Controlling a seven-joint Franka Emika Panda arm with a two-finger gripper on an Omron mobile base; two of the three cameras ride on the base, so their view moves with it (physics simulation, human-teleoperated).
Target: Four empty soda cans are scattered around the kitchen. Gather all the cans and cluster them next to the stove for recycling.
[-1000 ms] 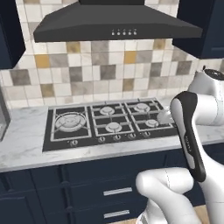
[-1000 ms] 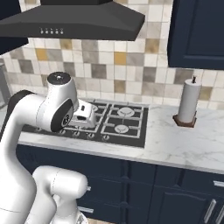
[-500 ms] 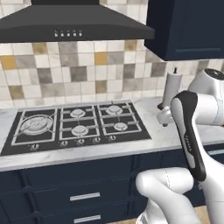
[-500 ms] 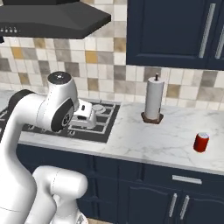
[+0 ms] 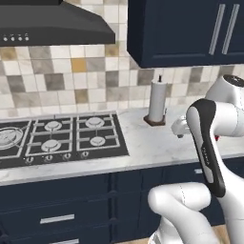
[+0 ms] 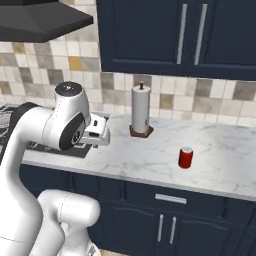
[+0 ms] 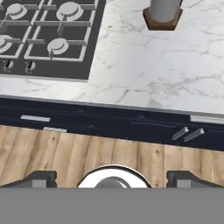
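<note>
Risk at this moment lies mostly in the reach that has yet to be made. One red soda can [image 6: 185, 157] is seen standing upright on the white marble worktop [image 6: 235, 160], well to the right of the paper towel roll [image 6: 141, 109] and well apart from the stove [image 5: 57, 138], whose right edge lies just left of the roll. The pincer [image 6: 100, 135] is carried high over the floor in front of the worktop, with its jaws spread wide and nothing between them; in the hand view the two dark tips [image 7: 37, 178] are set far apart above the wood floor and the navy cabinet fronts.

The step in hand is judged to be the approach to the can, with no can yet gathered beside the stove as far as can be told. The other cans cannot be located.

Several things could go wrong. The can is light and empty, so it could be tipped or sent rolling if it is struck by one finger before the jaws are centred around it. The tall roll stands further back near the wall, and it could be knocked over by a low sweep of the arm. A grip taken too near the silver top could let the can slip out
</note>
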